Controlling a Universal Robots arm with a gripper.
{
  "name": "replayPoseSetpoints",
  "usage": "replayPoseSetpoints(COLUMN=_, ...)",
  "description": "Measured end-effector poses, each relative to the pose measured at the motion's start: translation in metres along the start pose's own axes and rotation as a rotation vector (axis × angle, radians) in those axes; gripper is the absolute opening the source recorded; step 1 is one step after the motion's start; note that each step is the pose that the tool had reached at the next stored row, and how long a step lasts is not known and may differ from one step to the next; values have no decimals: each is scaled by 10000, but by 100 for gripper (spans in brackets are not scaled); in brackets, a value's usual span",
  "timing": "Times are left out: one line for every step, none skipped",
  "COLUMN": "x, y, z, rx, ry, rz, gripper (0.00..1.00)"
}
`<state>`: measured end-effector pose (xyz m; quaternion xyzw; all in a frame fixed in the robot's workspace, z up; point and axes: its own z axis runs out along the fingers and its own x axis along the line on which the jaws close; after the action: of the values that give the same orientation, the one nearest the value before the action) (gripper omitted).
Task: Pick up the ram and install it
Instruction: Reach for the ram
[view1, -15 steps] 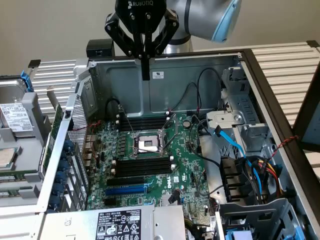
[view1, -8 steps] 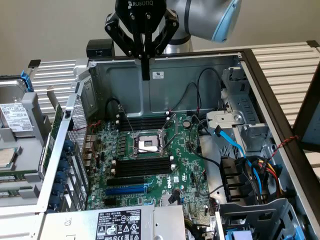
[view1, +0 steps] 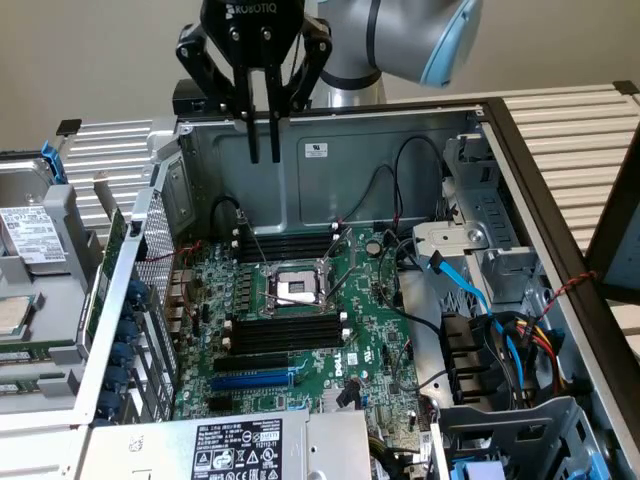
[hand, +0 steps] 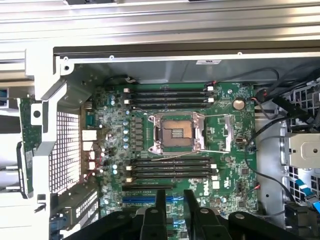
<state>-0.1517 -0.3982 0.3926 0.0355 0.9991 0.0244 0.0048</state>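
- One arm, one hand; two fingers pointing down, parallel, a narrow gap between them, gripping nothing.
- Hanging at the far rim of the open case, fingertips in front of its grey wall in the exterior view, well above the motherboard.
- One ram: a long green stick outside the case, running just beside the perforated wall, at the exterior view's left; well apart from the hand and seated in no slot.
- One CPU socket mid-board, with two banks of long black memory slots, one bank on its far side and one bank on its near side.
- Slots per bank too close-packed to count surely.
- One blue slot on the near side of the near bank, with a black slot between; one coin battery.
- Case top fully open; open room above both banks between the perforated wall and the drive cage.
- Black cables looping down the grey wall to the board near the far bank; blue cables at the cage.
- Slatted table around the case.
- Arm cut off by the exterior view's top edge.
- Board's near edge hidden by the labelled power supply in the exterior view and by the hand's body in the wrist view.
- Chips and label on the ram hard to make out.
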Motion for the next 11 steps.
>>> replayPoseSetpoints(x=44, y=-1, z=-1, rx=1, ry=10, rz=1, gripper=36)
replayPoseSetpoints(x=90, y=-4, z=-1, rx=0, ry=20, rz=0, gripper=36)
replayPoseSetpoints(x=128, y=-7, z=-2, rx=-2, ry=30, rz=1, gripper=42)
replayPoseSetpoints(x=150, y=-8, z=-2, rx=-2, ry=33, rz=2, gripper=48)
replayPoseSetpoints(x=160, y=-9, z=-2, rx=-2, ry=34, rz=2, gripper=53)
replayPoseSetpoints(x=166, y=-9, z=-2, rx=-3, ry=34, rz=2, gripper=53)
replayPoseSetpoints(x=169, y=-9, z=-2, rx=-3, ry=34, rz=2, gripper=53)
replayPoseSetpoints(x=169, y=-9, z=-2, rx=-2, ry=35, rz=1, gripper=60)
replayPoseSetpoints(x=169, y=-9, z=-2, rx=-2, ry=35, rz=0, gripper=60)
replayPoseSetpoints(x=170, y=-10, z=-2, rx=-2, ry=35, rz=0, gripper=60)
replayPoseSetpoints(x=170, y=-10, z=-2, rx=-2, ry=35, rz=1, gripper=60)
